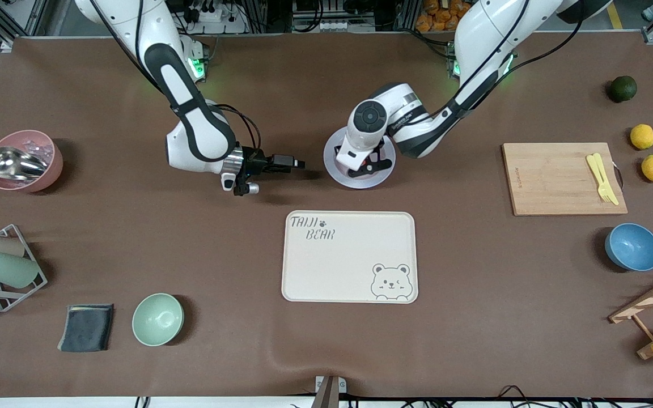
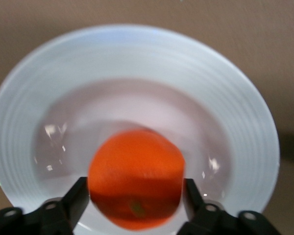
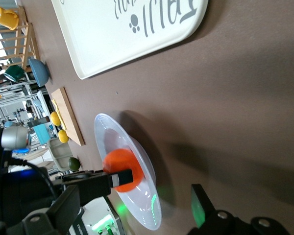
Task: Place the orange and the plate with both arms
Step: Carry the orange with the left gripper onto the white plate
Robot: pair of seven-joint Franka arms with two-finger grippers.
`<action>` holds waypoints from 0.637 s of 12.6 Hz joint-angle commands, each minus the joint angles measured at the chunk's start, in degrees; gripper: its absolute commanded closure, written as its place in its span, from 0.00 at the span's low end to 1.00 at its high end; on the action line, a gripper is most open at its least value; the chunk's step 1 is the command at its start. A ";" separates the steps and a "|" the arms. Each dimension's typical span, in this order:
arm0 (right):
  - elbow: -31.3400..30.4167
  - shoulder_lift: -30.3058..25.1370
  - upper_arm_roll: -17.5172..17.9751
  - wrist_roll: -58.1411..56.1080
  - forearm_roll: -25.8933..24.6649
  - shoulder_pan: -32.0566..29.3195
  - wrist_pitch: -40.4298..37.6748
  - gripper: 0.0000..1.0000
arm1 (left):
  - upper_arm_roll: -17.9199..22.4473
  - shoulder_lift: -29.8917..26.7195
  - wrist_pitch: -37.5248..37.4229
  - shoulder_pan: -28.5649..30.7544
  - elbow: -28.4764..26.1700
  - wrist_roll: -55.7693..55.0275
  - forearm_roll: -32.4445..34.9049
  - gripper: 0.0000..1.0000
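**Inspector A:** Where do the task items stand?

**Inspector B:** The plate [image 1: 335, 170] lies at centre frame, just above the bear tray [image 1: 349, 256]. The left gripper [image 2: 137, 196] is over it, fingers opening around the orange [image 2: 136, 178].

**Inspector A:** The right gripper [image 1: 298, 164]?

**Inspector B:** Beside the plate at centre-left, fingers parted, holding nothing.

**Inspector A:** Handling?

**Inspector B:** My judgement: the orange is light, firm and prone to roll. The plate is rigid, glossy, likely slippery and breakable; grip it at the wide rim.

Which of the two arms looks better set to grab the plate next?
The right. Its hand hangs free beside the plate, fingers open, while the left hand is busy over the plate with the orange between its fingers.
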 commanded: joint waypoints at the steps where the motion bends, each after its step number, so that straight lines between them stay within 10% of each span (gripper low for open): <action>1: -0.31 -0.38 -0.53 -1.75 2.84 1.66 1.73 0.00 | -0.05 -0.13 -0.69 0.44 1.01 -0.55 3.02 0.00; 8: -0.57 0.41 -0.44 -7.55 13.38 6.23 2.70 0.13 | -0.75 -18.83 -6.22 6.31 1.62 -0.21 1.88 0.00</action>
